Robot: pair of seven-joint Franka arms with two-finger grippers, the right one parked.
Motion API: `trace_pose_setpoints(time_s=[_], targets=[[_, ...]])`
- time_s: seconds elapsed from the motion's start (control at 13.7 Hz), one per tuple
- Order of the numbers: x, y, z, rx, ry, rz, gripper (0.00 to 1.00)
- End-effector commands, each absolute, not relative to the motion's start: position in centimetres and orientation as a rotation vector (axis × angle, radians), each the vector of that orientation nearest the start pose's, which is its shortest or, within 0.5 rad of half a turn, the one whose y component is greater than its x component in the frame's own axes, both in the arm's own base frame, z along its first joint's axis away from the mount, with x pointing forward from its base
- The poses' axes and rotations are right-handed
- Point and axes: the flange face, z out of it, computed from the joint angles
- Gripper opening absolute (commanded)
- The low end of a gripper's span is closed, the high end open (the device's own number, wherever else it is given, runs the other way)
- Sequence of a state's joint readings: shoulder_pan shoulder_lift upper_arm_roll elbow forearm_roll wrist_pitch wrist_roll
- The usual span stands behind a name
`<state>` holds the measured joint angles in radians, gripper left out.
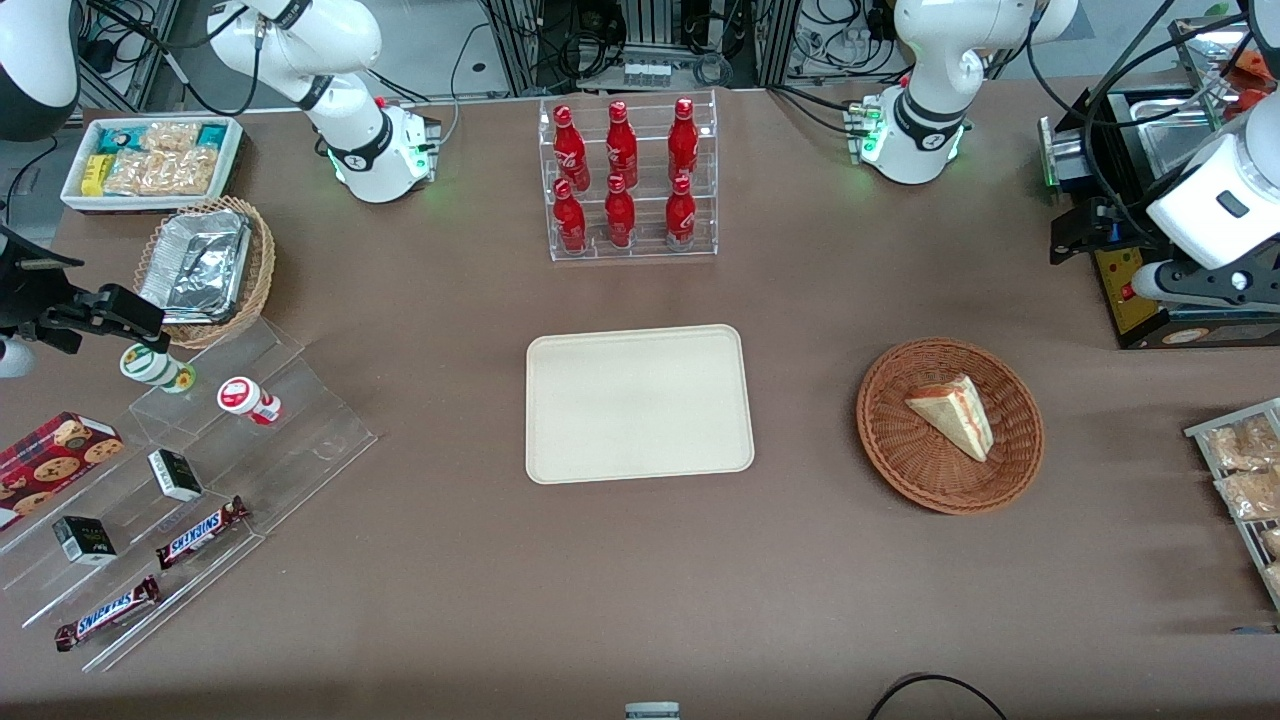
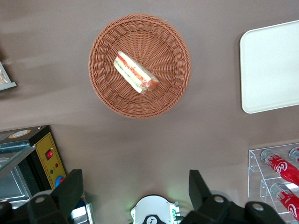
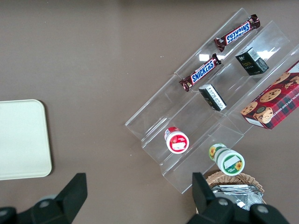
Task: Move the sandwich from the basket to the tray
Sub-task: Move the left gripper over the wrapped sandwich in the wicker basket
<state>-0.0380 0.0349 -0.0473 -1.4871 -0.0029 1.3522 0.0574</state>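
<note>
The sandwich (image 1: pixel 955 412), a pale wedge with red and green filling, lies in the round reddish-brown basket (image 1: pixel 900 462). The cream tray (image 1: pixel 640 405) lies bare at the table's middle, beside the basket toward the parked arm's end. My left gripper (image 1: pixel 1075 235) hangs high above the table, farther from the front camera than the basket and toward the working arm's end. In the left wrist view the gripper (image 2: pixel 135 191) is open and empty, well apart from the sandwich (image 2: pixel 135 72), the basket (image 2: pixel 107 95) and the tray (image 2: pixel 271 65).
A clear rack of red bottles (image 1: pixel 630 180) stands farther back than the tray. A black machine with a yellow panel (image 1: pixel 1130 290) sits under the gripper. A wire rack of snack packets (image 1: pixel 1240 470) lies at the working arm's end. Acrylic steps with snacks (image 1: pixel 200 470) lie at the parked arm's end.
</note>
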Motion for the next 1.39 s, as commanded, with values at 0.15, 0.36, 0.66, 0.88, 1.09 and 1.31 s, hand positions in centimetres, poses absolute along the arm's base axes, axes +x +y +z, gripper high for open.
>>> trace_pose_setpoints(time_s=[0.15, 0.36, 0.66, 0.88, 1.09, 1.31], targets=[[53.3, -5.0, 61.3, -3.117, 0.246, 0.247, 1.00], [53.7, -5.2, 58.8, -3.115, 0.249, 0.240, 1.00], [53.9, -5.3, 53.4, -3.116, 0.250, 0.235, 1.00], [54.2, -5.4, 49.4, -3.119, 0.239, 0.192, 1.00], [54.1, -5.3, 46.1, -3.121, 0.238, 0.139, 1.00], [53.6, -5.1, 42.9, -3.124, 0.223, 0.106, 1.00]])
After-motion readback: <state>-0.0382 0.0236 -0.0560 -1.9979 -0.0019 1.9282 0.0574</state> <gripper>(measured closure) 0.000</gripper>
